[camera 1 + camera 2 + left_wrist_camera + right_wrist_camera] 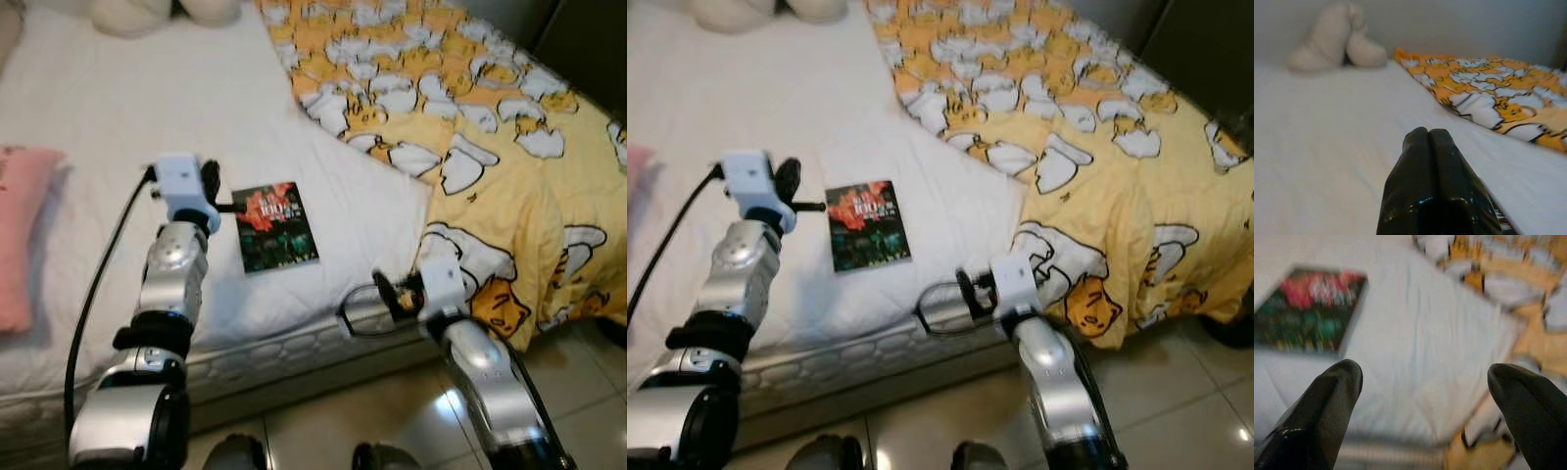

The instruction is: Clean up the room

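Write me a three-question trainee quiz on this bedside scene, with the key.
1. True or false: the book lies flat on the white sheet, between the two arms.
2. Which gripper has its fingers spread wide apart?
A. left gripper
B. right gripper
C. both
3. Fill in: the yellow patterned blanket covers the bed on the robot's ____ side.

Key
1. True. It rests face up on the sheet, just beside the left gripper.
2. B. The right wrist view shows its two fingers far apart, aimed at the mattress edge; the left pair is pressed together.
3. Right.
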Motion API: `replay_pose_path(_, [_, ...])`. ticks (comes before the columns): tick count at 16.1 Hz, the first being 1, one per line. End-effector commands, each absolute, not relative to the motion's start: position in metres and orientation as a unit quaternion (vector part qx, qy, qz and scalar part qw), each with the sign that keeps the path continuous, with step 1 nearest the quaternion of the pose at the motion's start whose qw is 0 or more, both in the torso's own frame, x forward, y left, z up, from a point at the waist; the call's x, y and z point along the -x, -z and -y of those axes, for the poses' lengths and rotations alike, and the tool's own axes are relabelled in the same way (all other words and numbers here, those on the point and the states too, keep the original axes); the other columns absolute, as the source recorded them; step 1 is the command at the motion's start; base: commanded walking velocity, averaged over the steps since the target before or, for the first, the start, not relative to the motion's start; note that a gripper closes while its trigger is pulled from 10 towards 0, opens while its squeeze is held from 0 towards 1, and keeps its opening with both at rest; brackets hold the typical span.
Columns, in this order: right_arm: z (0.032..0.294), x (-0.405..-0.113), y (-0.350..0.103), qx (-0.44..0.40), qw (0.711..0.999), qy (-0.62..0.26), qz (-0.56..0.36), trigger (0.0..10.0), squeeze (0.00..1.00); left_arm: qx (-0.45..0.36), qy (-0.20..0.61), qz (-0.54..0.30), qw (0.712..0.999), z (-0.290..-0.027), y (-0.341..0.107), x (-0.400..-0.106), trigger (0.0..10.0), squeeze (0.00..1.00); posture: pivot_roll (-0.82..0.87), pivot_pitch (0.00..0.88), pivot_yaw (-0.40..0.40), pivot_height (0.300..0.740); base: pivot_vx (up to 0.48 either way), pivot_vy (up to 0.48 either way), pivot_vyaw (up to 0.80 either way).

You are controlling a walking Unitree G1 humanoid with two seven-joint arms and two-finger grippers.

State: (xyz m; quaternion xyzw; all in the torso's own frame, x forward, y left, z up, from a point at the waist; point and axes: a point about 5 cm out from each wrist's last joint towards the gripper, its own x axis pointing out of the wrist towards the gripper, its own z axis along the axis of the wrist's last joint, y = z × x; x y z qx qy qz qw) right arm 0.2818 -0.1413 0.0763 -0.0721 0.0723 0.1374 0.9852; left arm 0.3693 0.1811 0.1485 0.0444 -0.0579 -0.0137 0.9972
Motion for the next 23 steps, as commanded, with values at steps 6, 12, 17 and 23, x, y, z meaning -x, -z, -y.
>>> replay_pose_path(6, [0.124,-0.303,-0.091,0.033,0.990,-0.135,-0.029,10.0,1.00,-0.173,-0.037,0.023,0.984,-0.174,-0.117,-0.351,10.0,1.00,-0.01,0.021,-0.047,0.740,0.000,0.000,0.00])
replay_pose_path(12, [0.133,-0.303,-0.081,0.039,0.994,-0.095,-0.041,10.0,1.00,-0.147,-0.015,-0.008,0.989,-0.149,-0.094,-0.334,10.0,1.00,0.00,0.015,0.000,0.740,0.000,-0.308,0.48])
replay_pose_path(17, [0.135,-0.303,-0.082,0.031,0.996,-0.074,-0.025,10.0,1.00,-0.150,0.009,-0.011,0.989,-0.139,-0.103,-0.346,10.0,1.00,-0.03,0.000,0.033,0.740,0.000,-0.453,0.69])
replay_pose_path(23, [0.141,-0.298,-0.087,0.076,0.995,-0.063,0.001,10.0,0.00,-0.145,0.064,-0.003,0.987,-0.127,-0.104,-0.349,10.0,0.00,-0.07,0.000,0.048,0.740,0.044,-0.217,0.32])
